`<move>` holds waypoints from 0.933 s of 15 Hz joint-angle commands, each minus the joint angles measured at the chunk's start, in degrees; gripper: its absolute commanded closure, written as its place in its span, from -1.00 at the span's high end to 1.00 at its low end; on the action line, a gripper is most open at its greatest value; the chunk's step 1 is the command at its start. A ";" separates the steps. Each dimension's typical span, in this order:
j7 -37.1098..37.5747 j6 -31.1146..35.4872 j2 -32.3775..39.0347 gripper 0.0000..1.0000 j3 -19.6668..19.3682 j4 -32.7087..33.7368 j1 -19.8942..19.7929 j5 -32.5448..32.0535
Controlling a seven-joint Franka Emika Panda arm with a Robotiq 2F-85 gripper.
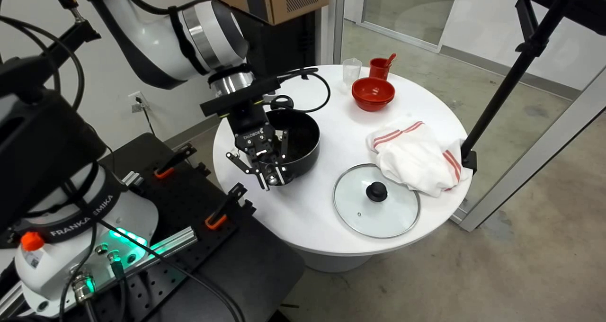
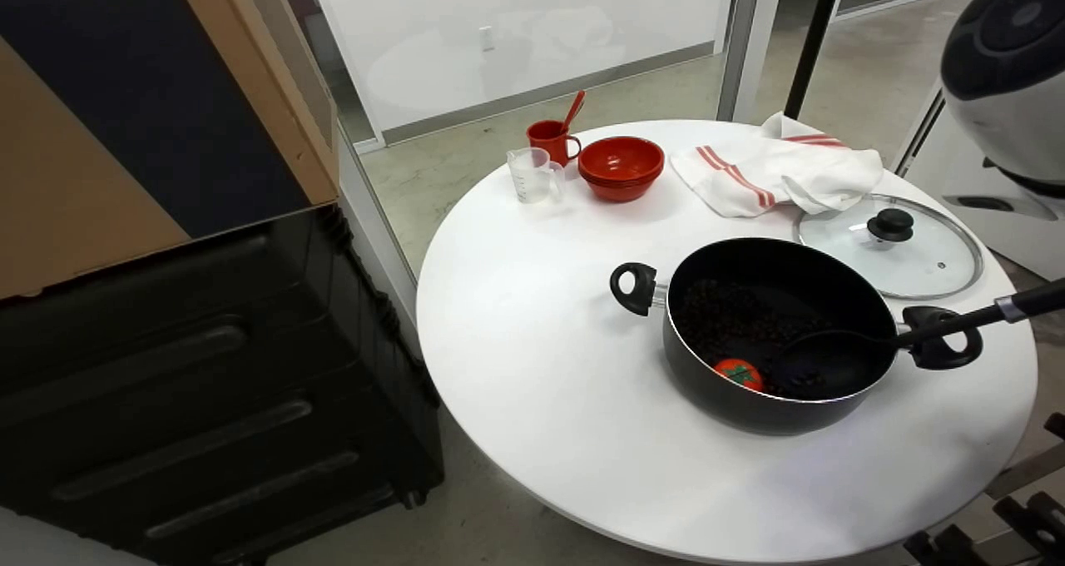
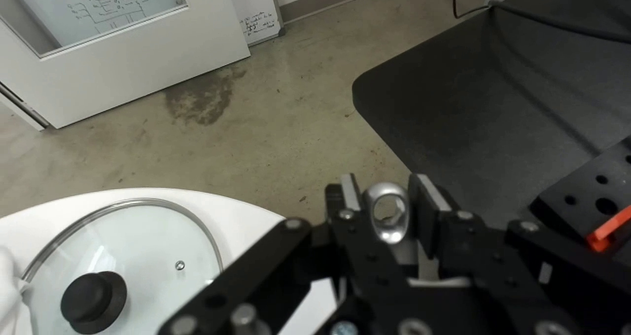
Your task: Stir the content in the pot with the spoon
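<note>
Black pot [image 2: 765, 418], pale-rimmed, two-handled, small dark pieces [image 2: 725, 310] inside, red green-topped tomato [image 2: 739, 374], black spoon [image 2: 950, 327], looped end gripped by hand [image 3: 388, 202], one pot, one tomato, one spoon

Pot [image 2: 774, 416]: smooth, metal-rimmed. Spoon [image 2: 948, 326]: shiny metal collar. Lid [image 1: 377, 215]: clear glass, metal-edged. Towel [image 1: 416, 156]: cloth. Bowls [image 2: 621, 166]: glossy. Measuring cup [image 2: 531, 175]: clear plastic. Table [image 2: 532, 341]: smooth.

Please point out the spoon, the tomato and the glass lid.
spoon [image 2: 946, 327]: in an exterior view, on its handle
tomato [image 2: 739, 374]: in an exterior view, on its top
glass lid [image 1: 377, 211]: in an exterior view, on its clear glass
</note>
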 commanded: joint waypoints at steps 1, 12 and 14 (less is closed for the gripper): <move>3.70 1.07 0.22 -0.85 0.73 1.89 0.79 1.50; 15.84 1.85 5.67 -0.85 3.02 9.66 5.38 2.54; 16.65 0.59 6.51 -0.85 2.86 10.20 5.87 1.70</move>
